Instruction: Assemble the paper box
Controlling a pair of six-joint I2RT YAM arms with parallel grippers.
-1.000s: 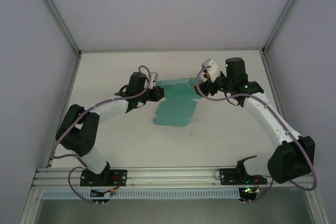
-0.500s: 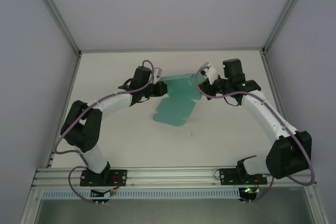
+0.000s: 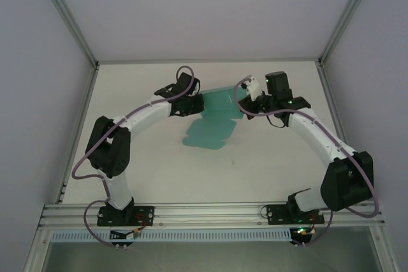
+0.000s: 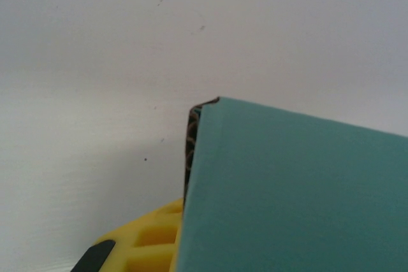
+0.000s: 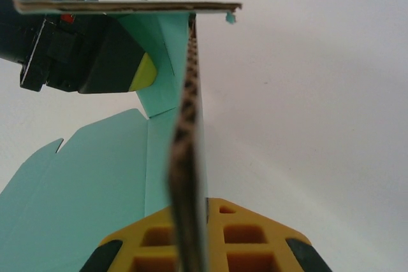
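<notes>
The teal-green paper box [image 3: 210, 130] sits near the middle of the white table [image 3: 153, 170], between the two arms and a little toward the far side. It is only partly folded: its near portion, with scalloped flaps, lies flat on the table, while its far portion is lifted between the grippers. The left gripper [image 3: 196, 104] is pressed together on the left edge of the raised part. In the left wrist view a broad teal panel lies against a yellow finger pad [image 4: 150, 241], with the card's brown cut edge showing at the corner. The right gripper [image 3: 240, 104] pinches the right edge. Its wrist view shows a card wall edge-on, standing upright between its two yellow fingers [image 5: 252, 246] and meeting a second panel at about a right angle along the top.
</notes>
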